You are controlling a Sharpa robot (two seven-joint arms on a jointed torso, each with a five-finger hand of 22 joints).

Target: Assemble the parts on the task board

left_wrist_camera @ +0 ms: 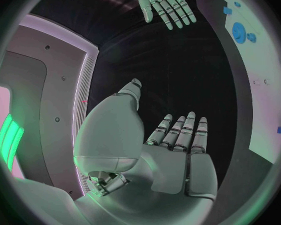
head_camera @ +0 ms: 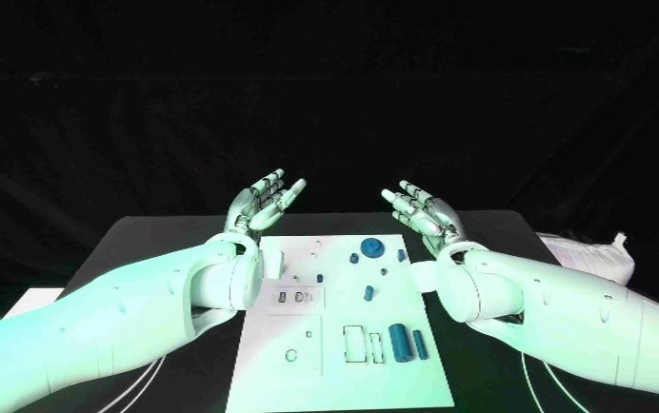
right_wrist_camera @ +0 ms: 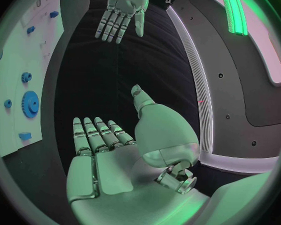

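Both your hands raised, palms facing inward, beyond far edge of task board (head_camera: 344,375): left hand (head_camera: 265,199), right hand (head_camera: 425,208), fingers released, grasping nothing. Parts untouched on board: blue gear (head_camera: 372,247) near far end, blue cylinders (head_camera: 400,342) near near end. Assembly not begun, by look. Next: lower one hand, pick first part.

Task board (head_camera: 344,375) near edge cut off by the frame, its smallest parts (head_camera: 319,279) (mere specks) indistinct
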